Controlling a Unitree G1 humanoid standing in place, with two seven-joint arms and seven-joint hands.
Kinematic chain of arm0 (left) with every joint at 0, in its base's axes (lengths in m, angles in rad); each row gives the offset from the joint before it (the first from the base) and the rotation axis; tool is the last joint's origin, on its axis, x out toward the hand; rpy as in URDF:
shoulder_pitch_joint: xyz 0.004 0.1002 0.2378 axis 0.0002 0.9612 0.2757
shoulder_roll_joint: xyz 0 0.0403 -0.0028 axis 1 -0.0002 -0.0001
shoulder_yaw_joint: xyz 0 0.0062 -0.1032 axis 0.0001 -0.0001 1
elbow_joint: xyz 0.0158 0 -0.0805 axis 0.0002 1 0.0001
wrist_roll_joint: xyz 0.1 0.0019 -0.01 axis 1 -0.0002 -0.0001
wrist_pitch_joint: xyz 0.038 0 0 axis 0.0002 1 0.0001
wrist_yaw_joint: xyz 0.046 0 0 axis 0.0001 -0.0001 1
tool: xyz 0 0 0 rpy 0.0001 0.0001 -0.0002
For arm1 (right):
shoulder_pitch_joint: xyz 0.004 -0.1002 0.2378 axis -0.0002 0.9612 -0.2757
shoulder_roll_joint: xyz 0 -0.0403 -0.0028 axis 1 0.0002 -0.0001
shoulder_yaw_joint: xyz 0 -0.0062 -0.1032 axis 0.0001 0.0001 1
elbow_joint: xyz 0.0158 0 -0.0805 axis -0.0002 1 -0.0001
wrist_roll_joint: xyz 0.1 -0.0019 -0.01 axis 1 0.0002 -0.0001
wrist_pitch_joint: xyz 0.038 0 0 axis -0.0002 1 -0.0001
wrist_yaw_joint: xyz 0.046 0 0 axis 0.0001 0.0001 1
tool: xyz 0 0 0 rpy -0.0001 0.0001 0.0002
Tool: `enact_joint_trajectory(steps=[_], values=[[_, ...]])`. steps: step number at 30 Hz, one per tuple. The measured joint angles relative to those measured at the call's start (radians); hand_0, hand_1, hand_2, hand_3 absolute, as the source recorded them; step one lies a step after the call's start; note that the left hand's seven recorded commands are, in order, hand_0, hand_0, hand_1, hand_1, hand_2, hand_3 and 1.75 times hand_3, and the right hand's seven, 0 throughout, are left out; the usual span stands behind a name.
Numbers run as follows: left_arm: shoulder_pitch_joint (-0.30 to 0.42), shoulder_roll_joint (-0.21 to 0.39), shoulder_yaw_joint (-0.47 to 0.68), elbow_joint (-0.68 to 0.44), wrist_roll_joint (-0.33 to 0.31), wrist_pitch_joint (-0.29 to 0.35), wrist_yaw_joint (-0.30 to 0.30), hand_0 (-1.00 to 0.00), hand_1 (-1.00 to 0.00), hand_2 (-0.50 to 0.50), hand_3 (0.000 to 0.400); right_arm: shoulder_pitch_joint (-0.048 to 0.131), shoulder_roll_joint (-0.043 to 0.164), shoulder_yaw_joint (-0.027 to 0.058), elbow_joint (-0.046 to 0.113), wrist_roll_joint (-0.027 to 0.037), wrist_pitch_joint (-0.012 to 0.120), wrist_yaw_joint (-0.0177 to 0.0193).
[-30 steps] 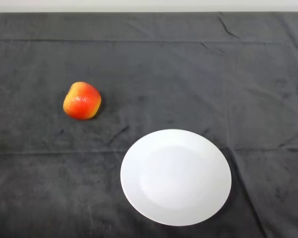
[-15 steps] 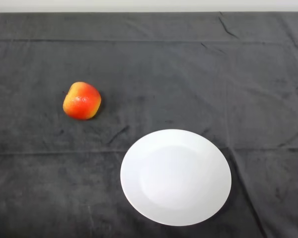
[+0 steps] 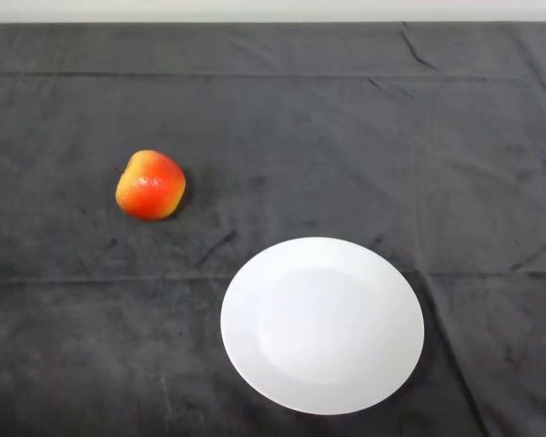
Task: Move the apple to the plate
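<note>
Apple: a round red and yellow-orange apple sits on the cloth up and to the left of the plate, apart from it, with a strip of dark cloth between them.
Plate: a round, plain white plate lies flat near the front edge of the worktop, nothing on it.
Worktop: a dark grey, creased cloth covers the worktop under and all round the plate, with folds running behind it.
Hand: not seen in the head view, so its fingers cannot be told.
</note>
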Motion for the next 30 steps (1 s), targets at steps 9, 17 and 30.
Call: enact_joint_trajectory(steps=[9, 17, 30], values=[[-0.026, -0.038, -0.012, -0.001, 0.028, 0.013, -0.113, 0.00, 0.00, 0.00, 0.000, 0.000, 0.000, 0.0000, 0.000, -0.0001, 0.000, -0.0001], [-0.054, -0.102, -0.074, -0.005, 0.069, 0.019, -0.183, 0.00, 0.00, 0.00, 0.000, 0.000, 0.000, 0.0001, 0.000, -0.0001, 0.000, -0.0001], [-0.093, -0.182, -0.145, -0.030, 0.128, 0.019, -0.275, 0.00, 0.00, 0.00, 0.000, 0.000, 0.000, 0.0001, 0.000, -0.0002, 0.000, -0.0001]])
